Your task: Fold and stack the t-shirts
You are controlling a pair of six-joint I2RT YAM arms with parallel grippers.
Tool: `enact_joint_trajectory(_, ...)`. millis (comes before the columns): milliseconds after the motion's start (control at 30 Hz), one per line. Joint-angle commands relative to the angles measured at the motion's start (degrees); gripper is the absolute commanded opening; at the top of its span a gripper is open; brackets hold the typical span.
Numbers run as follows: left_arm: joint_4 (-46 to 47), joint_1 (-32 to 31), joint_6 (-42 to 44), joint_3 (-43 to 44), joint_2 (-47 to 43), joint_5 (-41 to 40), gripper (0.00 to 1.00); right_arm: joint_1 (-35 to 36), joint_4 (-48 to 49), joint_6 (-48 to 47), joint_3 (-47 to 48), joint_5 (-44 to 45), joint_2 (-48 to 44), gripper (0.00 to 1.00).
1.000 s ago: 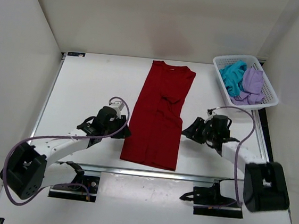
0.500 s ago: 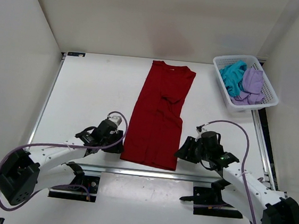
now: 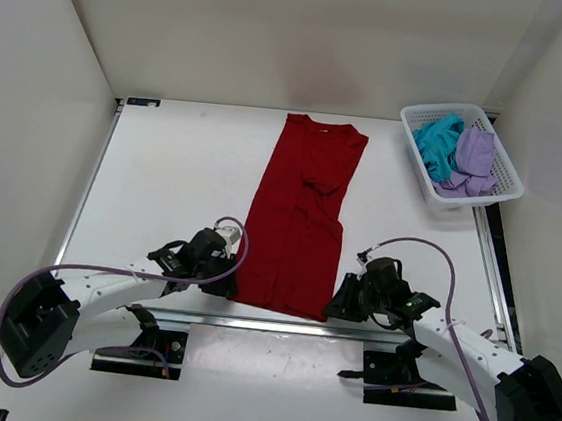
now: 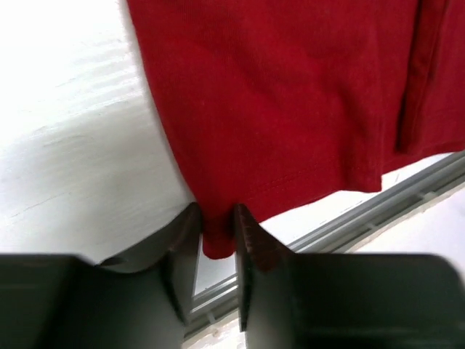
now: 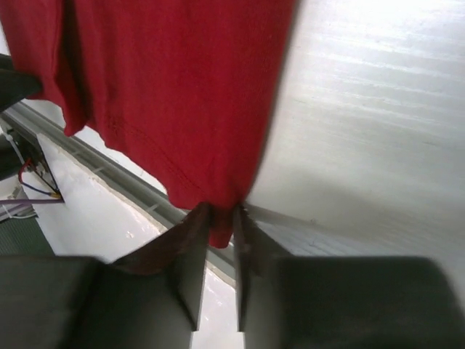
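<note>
A dark red t-shirt (image 3: 299, 218) lies lengthwise on the white table (image 3: 164, 173), folded into a long strip with its collar at the far end. My left gripper (image 3: 229, 288) is shut on the hem's near left corner (image 4: 216, 240). My right gripper (image 3: 334, 308) is shut on the hem's near right corner (image 5: 221, 229). In both wrist views the red fabric (image 4: 290, 94) (image 5: 174, 87) is pinched between the jaws at the table's front edge. A teal t-shirt (image 3: 435, 143) and a lavender t-shirt (image 3: 474, 155) lie crumpled in the basket.
The white mesh basket (image 3: 502, 163) stands at the far right corner of the table. A metal rail (image 3: 279, 323) runs along the table's near edge just below both grippers. White walls enclose the table on three sides.
Both arms have swung toward the near edge and inward to the shirt's hem corners. Both grippers have closed on the red fabric.
</note>
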Motion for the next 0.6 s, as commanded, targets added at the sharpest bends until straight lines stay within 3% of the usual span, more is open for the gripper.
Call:
enact_joint_trajectory(0, -3.0, -0.9, 0.9, -0.9, 0.8, 2.7, 0.34, 1.4, 0.7, 1.0, -1.0, 0.1, 0.7, 0.16)
enact_joint_trajectory(67, -4.4, -1.5, 1.3, -0.7, 0.7, 2.5, 0.19, 1.9, 0.1, 1.5, -0.3, 0.8, 0.1, 0.03)
enact_joint_trajectory(167, -6.9, -2.2, 1.2, 0.0, -1.5, 3.2, 0.02, 3.3, -2.2, 2.4, 0.0, 1.2, -2.8, 0.00)
enact_joint_trajectory(300, -14.3, -1.8, 0.6, 1.9, -8.2, 9.0, 0.00, 12.1, -6.7, 8.0, 3.7, 0.5, -7.3, 0.00)
enact_joint_trajectory(367, -18.7, 1.3, 1.2, 5.5, -13.1, 8.5, 0.00, 15.4, -12.4, 8.7, 7.4, 6.4, -8.7, 0.00)
enact_joint_trajectory(433, -20.6, 4.9, 2.9, 9.2, -13.1, 10.0, 0.00, 9.4, -14.5, 3.1, 11.3, 4.3, -7.8, 0.00)
enact_joint_trajectory(567, -15.4, 3.1, 3.9, 18.7, -4.8, 6.6, 0.00, -5.6, -11.8, -7.2, 16.8, -1.9, -3.8, 0.00)
